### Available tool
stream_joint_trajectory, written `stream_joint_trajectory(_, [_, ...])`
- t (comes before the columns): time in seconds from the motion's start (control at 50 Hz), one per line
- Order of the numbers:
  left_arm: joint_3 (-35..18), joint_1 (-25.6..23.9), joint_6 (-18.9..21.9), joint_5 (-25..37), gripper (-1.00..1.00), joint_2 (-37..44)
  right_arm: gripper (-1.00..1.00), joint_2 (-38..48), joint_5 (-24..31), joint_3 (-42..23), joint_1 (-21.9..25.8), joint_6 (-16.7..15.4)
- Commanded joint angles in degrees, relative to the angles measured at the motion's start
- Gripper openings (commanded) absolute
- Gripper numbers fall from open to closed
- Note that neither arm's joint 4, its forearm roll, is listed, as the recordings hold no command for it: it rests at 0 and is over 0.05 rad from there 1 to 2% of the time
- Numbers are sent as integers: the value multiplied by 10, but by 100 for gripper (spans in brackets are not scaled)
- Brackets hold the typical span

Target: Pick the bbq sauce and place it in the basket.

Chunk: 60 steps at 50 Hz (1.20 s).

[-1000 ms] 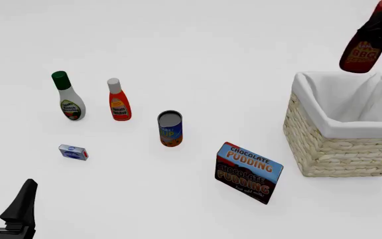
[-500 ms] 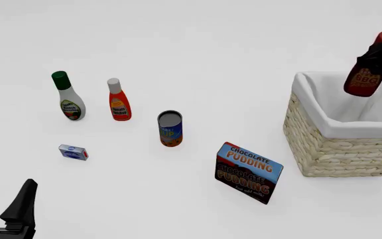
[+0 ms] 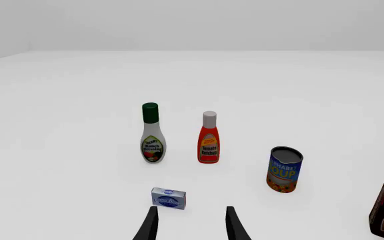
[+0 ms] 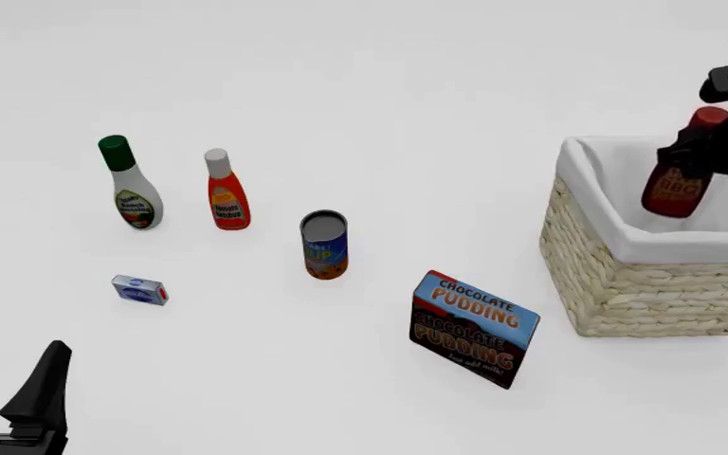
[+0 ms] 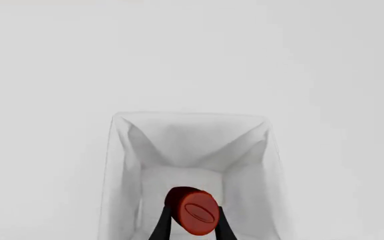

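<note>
Bbq sauce (image 4: 677,188) gripped by right tool (image 4: 705,152), partly inside basket (image 4: 636,275)

You see a rough woven wicker basket (image 4: 643,294) with smooth white cloth liner (image 4: 617,190), a glossy plastic bbq sauce (image 4: 675,186) bottle, and a matt white tabletop (image 4: 377,76).

Right gripper (image 4: 703,152) holds the bbq sauce (image 4: 677,182) tilted — partly inside the basket (image 4: 617,275).

Box (image 4: 473,328): "CHOCOLATE PUDDING", printed twice. Can (image 3: 285,169): "SOUP". Dark bottle (image 4: 675,190): "BBQ". White-capped red bottle (image 3: 209,145): "Tomato Ketchup". Green-capped bottle (image 3: 152,141): "Ranch Dressing". Small blue packet (image 3: 168,198): illegible.
</note>
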Motion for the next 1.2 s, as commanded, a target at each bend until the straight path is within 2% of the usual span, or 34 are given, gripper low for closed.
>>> stream_joint_trajectory(0.02, [0, 0, 0, 0, 100, 0, -100, 13, -27, 22, 0, 10])
stream_joint_trajectory(0.58, [0, 0, 0, 0, 100, 0, -100, 44, -73, 66, -5, 11])
stream_joint_trajectory(1.2, [0, 0, 0, 0, 100, 0, -100, 113, -102, 49, -10, 11])
